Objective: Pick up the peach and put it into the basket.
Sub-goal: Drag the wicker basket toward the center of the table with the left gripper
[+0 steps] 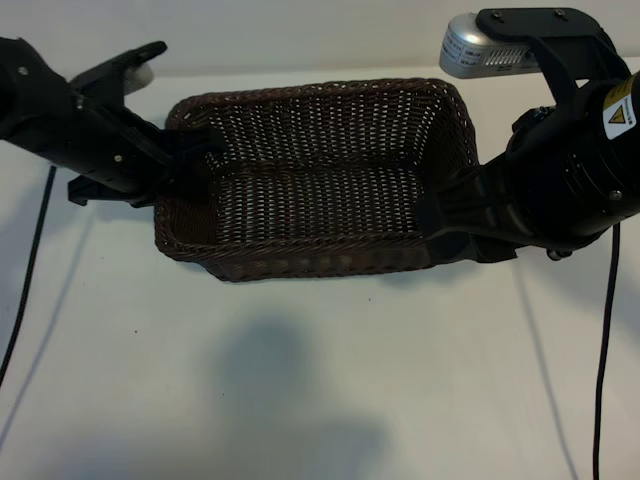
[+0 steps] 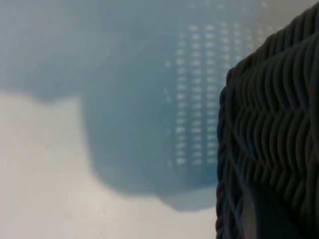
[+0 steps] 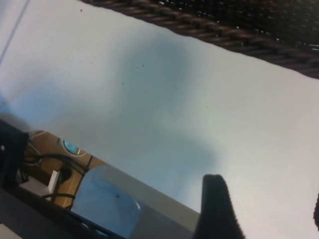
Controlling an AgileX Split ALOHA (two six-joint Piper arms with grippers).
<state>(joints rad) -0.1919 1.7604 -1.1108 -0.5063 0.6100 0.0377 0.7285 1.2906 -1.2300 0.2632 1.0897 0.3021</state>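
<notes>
The dark brown woven basket (image 1: 310, 258) has its left end held up off the white table between the two arms, and nothing shows inside it. The peach is out of view in all three views. My left gripper (image 1: 200, 155) is at the basket's left wall, shut on its rim. In the left wrist view the weave of the basket (image 2: 274, 124) is very close, with one of the fingers (image 2: 251, 219) against it. My right gripper (image 1: 440, 215) is high beside the basket's right front corner. In the right wrist view the right gripper (image 3: 265, 189) stands open over bare table, and the basket (image 3: 239, 25) lies farther off.
The white table (image 1: 300, 400) stretches in front of the basket, with a soft shadow on it. A black cable (image 1: 30, 270) hangs at the left and another cable (image 1: 605, 330) at the right. A silver housing (image 1: 490, 48) sits above the right arm.
</notes>
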